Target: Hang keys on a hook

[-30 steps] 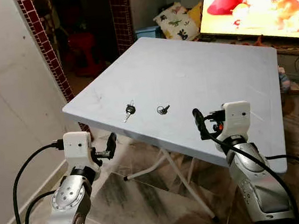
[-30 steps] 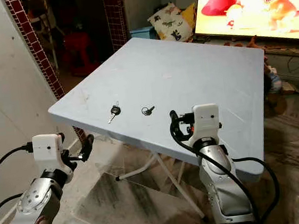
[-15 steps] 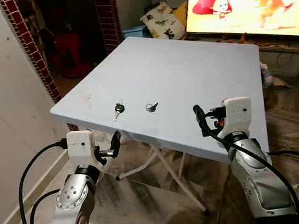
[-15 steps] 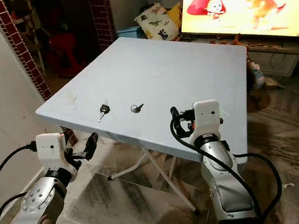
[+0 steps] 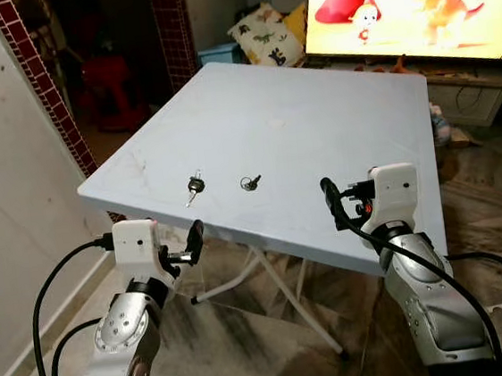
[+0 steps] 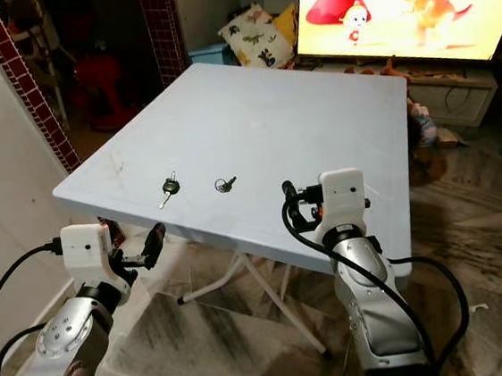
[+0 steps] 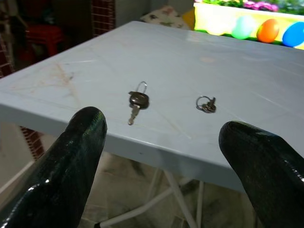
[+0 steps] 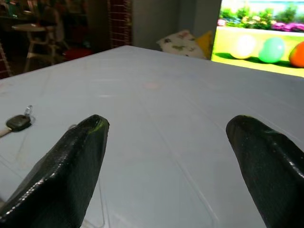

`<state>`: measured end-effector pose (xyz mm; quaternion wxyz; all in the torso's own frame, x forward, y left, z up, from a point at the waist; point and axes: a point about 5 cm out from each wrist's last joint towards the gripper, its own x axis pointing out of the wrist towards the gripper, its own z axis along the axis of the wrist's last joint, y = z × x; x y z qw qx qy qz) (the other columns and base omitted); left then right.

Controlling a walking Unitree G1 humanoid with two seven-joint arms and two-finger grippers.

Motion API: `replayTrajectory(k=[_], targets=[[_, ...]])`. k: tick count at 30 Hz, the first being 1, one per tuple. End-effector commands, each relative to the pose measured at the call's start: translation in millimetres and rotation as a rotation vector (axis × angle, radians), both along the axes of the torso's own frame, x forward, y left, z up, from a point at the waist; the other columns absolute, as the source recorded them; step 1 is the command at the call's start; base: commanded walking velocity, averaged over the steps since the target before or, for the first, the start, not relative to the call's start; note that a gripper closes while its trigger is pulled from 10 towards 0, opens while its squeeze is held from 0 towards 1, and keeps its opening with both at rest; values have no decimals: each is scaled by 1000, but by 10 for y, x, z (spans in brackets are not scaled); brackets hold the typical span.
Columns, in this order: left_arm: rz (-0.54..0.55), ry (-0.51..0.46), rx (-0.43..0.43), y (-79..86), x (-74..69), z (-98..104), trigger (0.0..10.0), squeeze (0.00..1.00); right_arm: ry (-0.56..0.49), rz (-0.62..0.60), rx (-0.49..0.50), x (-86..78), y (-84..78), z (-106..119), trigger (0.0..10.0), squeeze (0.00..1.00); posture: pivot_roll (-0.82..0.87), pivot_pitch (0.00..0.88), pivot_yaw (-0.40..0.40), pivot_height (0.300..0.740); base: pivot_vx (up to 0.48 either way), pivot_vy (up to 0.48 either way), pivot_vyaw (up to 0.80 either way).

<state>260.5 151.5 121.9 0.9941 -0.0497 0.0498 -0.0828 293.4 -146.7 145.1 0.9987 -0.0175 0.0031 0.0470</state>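
Two keys lie on the pale blue table near its front left edge. One is a key with a black head, the other a small key on a ring just to its right. In the left wrist view the black-headed key and the ring key lie ahead of the open fingers. My left gripper hangs open just in front of the table's front edge. Above the table top, and to the right of the keys, my right gripper is open and holds nothing.
A white wall and a red brick pillar stand close on the left. Behind the table a TV is on, with a pillow and a red stool further back. White folding legs cross under the table on the marble floor.
The whole picture has shifted, so the camera has moved, and the table now sits slightly further left. Both arms hold the same pose and the keys lie where they were.
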Motion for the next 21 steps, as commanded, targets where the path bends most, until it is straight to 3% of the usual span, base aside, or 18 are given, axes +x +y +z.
replayTrajectory(k=[1, 21], targets=[[-8, -6, 13, -1, 6, 10, 10000, 0, -12, 10, -1, 16, 16, 34, 10000, 0, 29, 0, 30, 740, 307, 247, 0], [-12, -2, 21, -22, 5, -4, 10000, 0, -8, 18, -1, 16, 39, 14, 10000, 0, 34, 0, 28, 740, 300, 249, 0]])
